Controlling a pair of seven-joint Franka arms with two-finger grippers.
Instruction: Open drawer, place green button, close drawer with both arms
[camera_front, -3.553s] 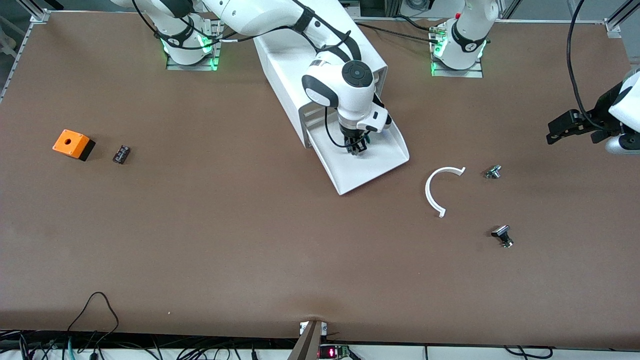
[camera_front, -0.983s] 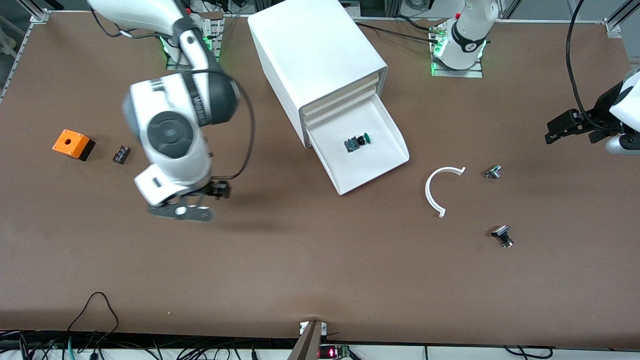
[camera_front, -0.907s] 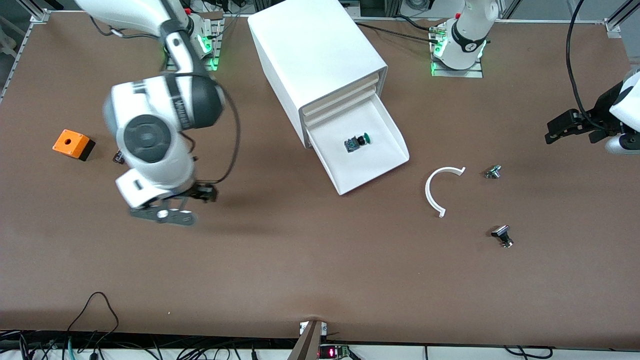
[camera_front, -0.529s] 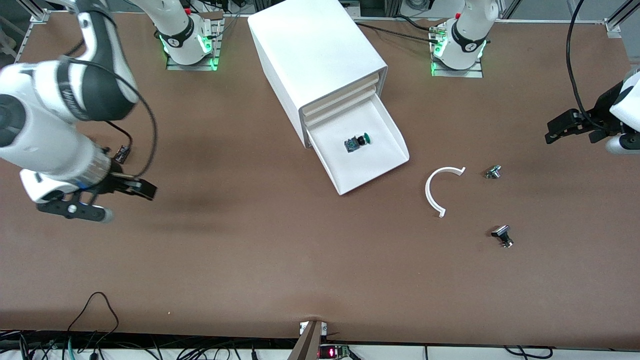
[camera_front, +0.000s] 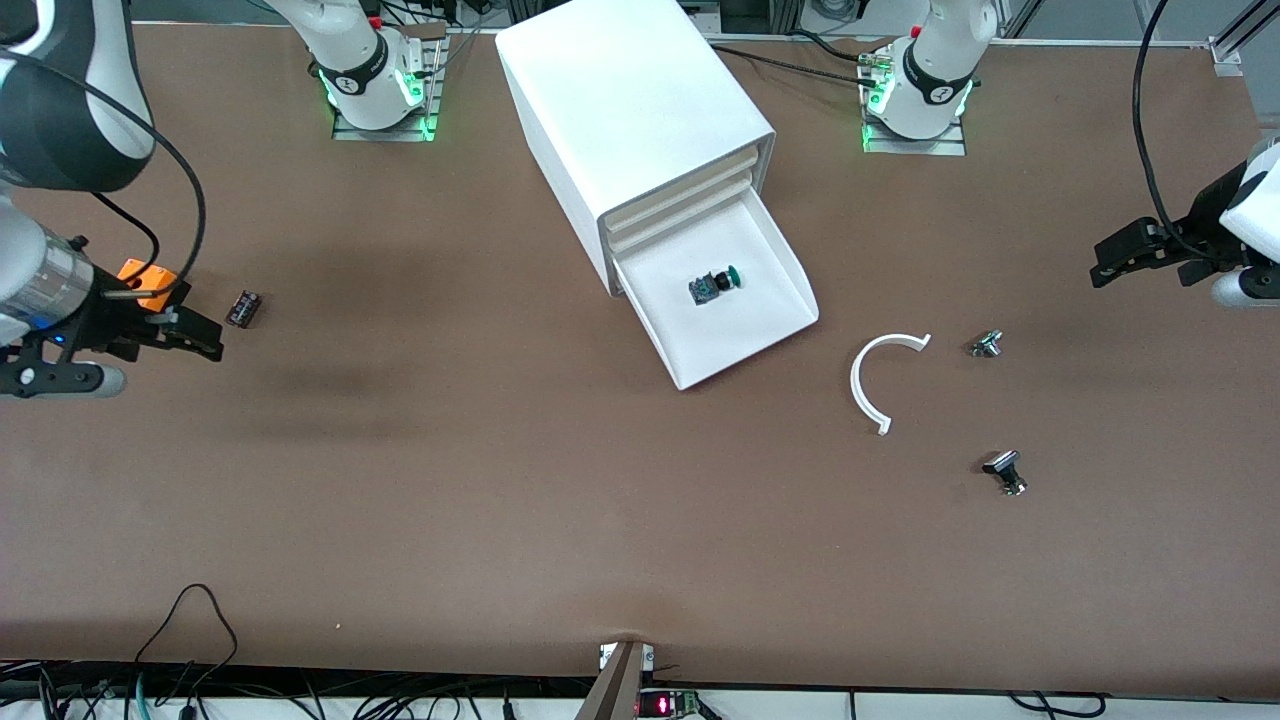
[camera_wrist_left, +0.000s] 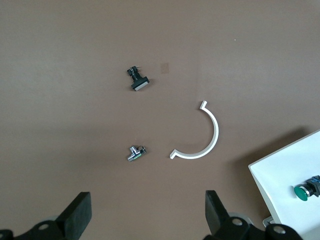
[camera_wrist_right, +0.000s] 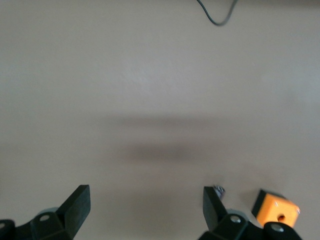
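Note:
The drawer (camera_front: 740, 335), lowest in the white cabinet (camera_front: 630, 100), stands pulled out. The button (camera_front: 716, 284), green cap and dark body, lies on its side on the drawer floor with nothing touching it. The left wrist view catches the drawer's corner (camera_wrist_left: 280, 200) and the button (camera_wrist_left: 306, 190). My right gripper (camera_front: 200, 335) hangs open and empty over the table at the right arm's end, beside the orange cube (camera_front: 140, 279); its own view shows it (camera_wrist_right: 146, 212) over bare table. My left gripper (camera_front: 1115, 258) waits open over the left arm's end (camera_wrist_left: 148, 215).
A small black part (camera_front: 243, 308) lies beside the orange cube (camera_wrist_right: 276, 210). A white curved strip (camera_front: 868, 380) and two black-and-silver knobs (camera_front: 986, 344) (camera_front: 1006, 472) lie toward the left arm's end. A black cable (camera_front: 190, 610) loops in at the table's front edge.
My right arm has left the drawer and swung away to its own end of the table, with the button left lying in the drawer. The left arm has not moved.

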